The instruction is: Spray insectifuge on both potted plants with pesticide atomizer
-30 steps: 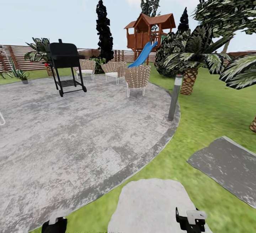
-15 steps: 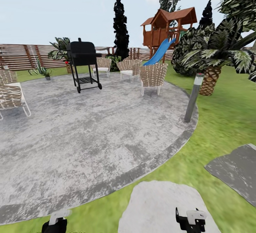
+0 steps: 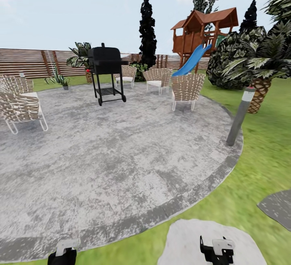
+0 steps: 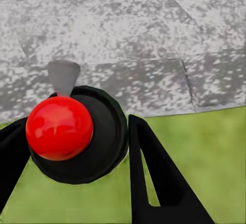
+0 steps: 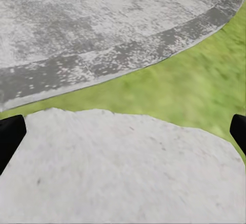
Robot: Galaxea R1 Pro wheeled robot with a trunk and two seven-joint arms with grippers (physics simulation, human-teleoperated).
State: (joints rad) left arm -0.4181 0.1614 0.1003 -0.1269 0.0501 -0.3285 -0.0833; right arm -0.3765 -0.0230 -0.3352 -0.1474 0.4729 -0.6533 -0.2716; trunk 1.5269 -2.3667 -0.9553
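The left gripper [image 4: 77, 183] is clamped on the pesticide atomizer [image 4: 77, 134], a black round body with a red ball top held between its two dark fingers [image 4: 154, 183], above the line where the paved patio [image 4: 128, 39] meets the lawn [image 4: 205, 147]. In the head view the left gripper [image 3: 62, 255] sits at the bottom edge over the patio's dark border. The right gripper [image 5: 123, 131] has its fingers spread wide apart with nothing between them, and it hangs over a pale stepping slab [image 5: 123, 172]; in the head view the right gripper [image 3: 216, 251] is low over that slab [image 3: 182, 240]. Far ahead of both grippers, across the round patio [image 3: 113, 152], stand a black grill [image 3: 106, 71], woven chairs [image 3: 186, 89] and a grey post lamp [image 3: 240, 116]. Beyond the grill, near the wooden fence [image 3: 28, 61], a long-leaved plant [image 3: 58, 80] sits in a small pot. I can tell from here where one of the two small potted plants is.
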